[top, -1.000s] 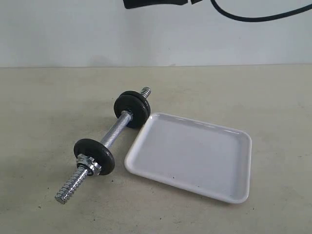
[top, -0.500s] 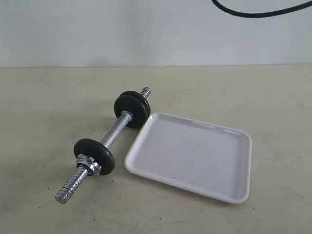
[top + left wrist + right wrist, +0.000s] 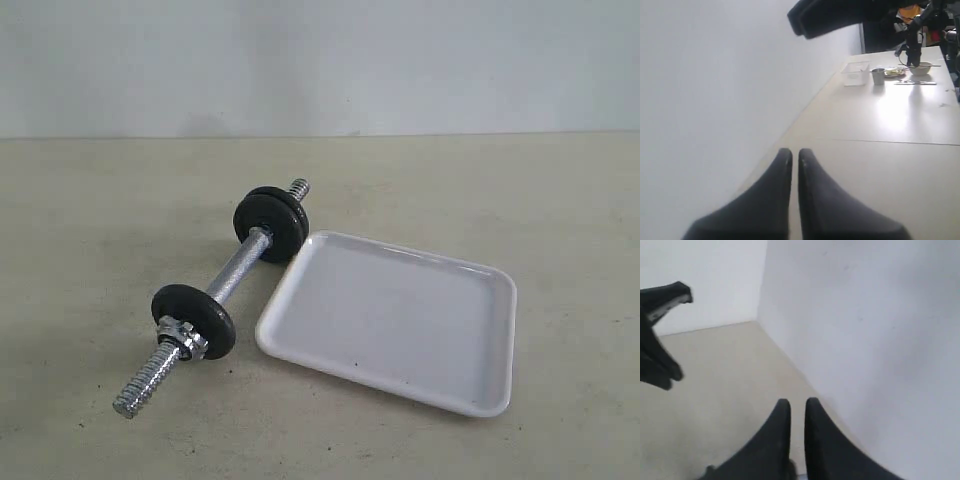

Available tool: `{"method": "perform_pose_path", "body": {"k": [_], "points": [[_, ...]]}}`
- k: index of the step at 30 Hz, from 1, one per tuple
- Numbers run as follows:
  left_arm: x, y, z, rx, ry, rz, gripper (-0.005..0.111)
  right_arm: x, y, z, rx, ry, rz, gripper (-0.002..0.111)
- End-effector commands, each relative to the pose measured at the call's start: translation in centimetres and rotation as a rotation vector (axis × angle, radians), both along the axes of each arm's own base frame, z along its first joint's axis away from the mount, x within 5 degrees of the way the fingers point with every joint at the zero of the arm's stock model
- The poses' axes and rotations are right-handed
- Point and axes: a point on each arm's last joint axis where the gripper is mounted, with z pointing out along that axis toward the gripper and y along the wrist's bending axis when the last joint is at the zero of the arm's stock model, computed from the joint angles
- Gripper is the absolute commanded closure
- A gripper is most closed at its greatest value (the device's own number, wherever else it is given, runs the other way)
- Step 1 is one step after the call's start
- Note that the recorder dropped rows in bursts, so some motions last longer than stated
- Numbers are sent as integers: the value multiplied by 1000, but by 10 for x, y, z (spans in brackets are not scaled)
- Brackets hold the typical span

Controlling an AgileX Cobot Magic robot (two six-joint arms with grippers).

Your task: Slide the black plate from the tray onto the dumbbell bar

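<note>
Three look-alike black discs ride the dumbbell bar (image 3: 232, 272). Two are pressed together at its far end, and a single near disc (image 3: 194, 320) sits at the other. The white tray (image 3: 420, 258) beside the bar holds nothing, so the black plate (image 3: 271, 224) named in the task is, I judge, already on the bar. It is probably one of the far two, though I cannot tell which.

A silver collar nut (image 3: 180, 333) sits against the outer face of the near disc, which should keep it from slipping off the threaded end. Whether a nut backs the far discs I cannot tell; only bare thread shows past them. The bar rests on the disc rims, so its smooth shaft is lifted clear of the tabletop (image 3: 90, 220). One tray corner lies just beside the far discs.

Neither arm shows in the exterior view. The left tool (image 3: 794, 152) has its fingers drawn to a thin slit with nothing between them. The right tool (image 3: 797, 402) is likewise narrow and empty. Both face a pale wall (image 3: 865, 315), well away from the bar, which suits a job that looks finished.
</note>
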Motion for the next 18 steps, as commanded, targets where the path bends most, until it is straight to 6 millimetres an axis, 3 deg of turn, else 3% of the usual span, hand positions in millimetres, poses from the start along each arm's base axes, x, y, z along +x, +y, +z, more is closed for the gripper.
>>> {"method": "perform_pose_path", "body": {"k": [1, 4, 6, 10, 14, 18], "points": [[-42, 14, 8, -14, -130, 75, 102, -57, -33, 34, 96, -263, -123, 102], [-66, 28, -3, -37, -169, 189, 102, -95, -54, 35, 161, -414, -184, 102], [-83, 38, -13, -63, -191, 276, 102, -117, -66, 21, 172, -475, -219, 102], [-110, 55, -34, -134, -222, 407, 102, -143, -84, -28, 155, -574, -301, 102], [-128, 71, -60, -160, -265, 535, 102, -150, -100, -90, 182, -673, -446, 102], [-140, 82, -86, -187, -279, 625, 102, -138, -112, -153, 448, -544, -594, 102]]}}
